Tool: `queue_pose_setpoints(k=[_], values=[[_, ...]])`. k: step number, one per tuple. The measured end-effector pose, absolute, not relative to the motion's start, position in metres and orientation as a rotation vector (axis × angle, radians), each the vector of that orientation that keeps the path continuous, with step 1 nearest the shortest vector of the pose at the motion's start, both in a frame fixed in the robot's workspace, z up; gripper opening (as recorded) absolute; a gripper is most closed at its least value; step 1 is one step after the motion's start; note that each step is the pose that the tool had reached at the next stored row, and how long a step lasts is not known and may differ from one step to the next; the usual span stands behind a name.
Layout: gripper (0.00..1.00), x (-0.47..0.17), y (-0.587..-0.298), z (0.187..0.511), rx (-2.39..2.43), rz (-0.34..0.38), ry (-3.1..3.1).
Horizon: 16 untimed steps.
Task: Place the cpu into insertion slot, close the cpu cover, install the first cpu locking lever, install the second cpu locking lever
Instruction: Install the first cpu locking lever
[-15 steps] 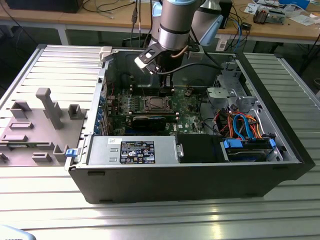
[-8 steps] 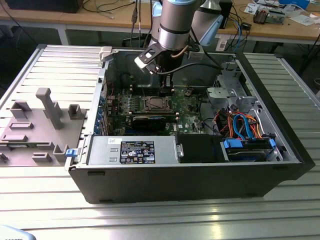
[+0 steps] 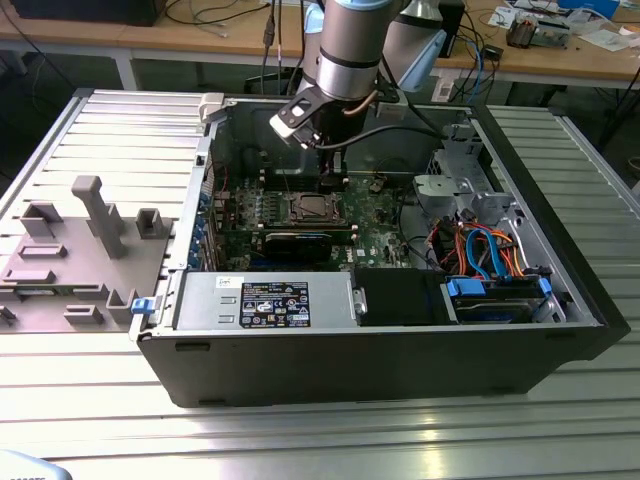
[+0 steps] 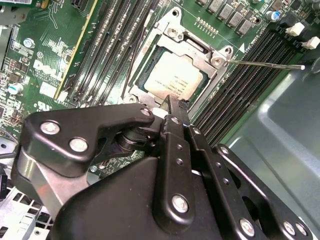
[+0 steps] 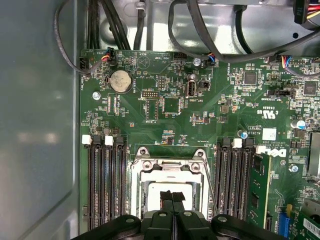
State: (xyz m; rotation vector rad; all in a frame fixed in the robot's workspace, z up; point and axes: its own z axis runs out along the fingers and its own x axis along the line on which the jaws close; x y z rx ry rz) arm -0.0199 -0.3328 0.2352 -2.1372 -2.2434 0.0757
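Jaws pressed together, pinching nothing, tips at edge of cpu (image 4: 175,75). Cpu lies flat in insertion slot (image 3: 308,208), centre of exterior view, straight beneath me. Cpu cover (image 4: 192,45) frames it, looks lowered. Thin locking lever (image 4: 270,64) juts out sideways, seemingly unlatched.

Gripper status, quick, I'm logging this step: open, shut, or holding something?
Gripper: shut, nothing between its fingers, tips over the cpu.

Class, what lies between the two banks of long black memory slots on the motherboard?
The insertion slot holding the cpu, shown in the first wrist view.
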Motion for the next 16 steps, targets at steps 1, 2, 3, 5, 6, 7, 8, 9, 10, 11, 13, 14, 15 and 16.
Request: queue_pose_setpoints(k=[1,2,3,5,6,7,8,9,10,11,13,14,15,16], values=[[0.11,-0.0199,-0.3328,0.2352,-2.134,0.076,-2.247],[0.11,-0.0199,-0.3328,0.2352,-2.13,0.076,-2.25],[0.11,-0.0199,-0.3328,0.2352,-2.126,0.076,-2.255],[0.11,-0.0199,-0.3329,0.2352,-2.094,0.077,-2.285],[0.11,-0.0199,-0.3329,0.2352,-2.079,0.077,-2.3],[0.11,-0.0199,-0.333,0.2352,-2.07,0.078,-2.307],[0.11,-0.0199,-0.333,0.2352,-2.066,0.078,-2.311],[0.11,-0.0199,-0.333,0.2352,-2.064,0.078,-2.313],[0.11,-0.0199,-0.333,0.2352,-2.062,0.078,-2.315],[0.11,-0.0199,-0.333,0.2352,-2.06,0.078,-2.316],[0.11,-0.0199,-0.3331,0.2352,-2.057,0.078,-2.32],[0.11,-0.0199,-0.3331,0.2351,-2.055,0.078,-2.321],[0.11,-0.0199,-0.3331,0.2351,-2.053,0.078,-2.323],[0.11,-0.0199,-0.3332,0.2352,-2.051,0.078,-2.325]])
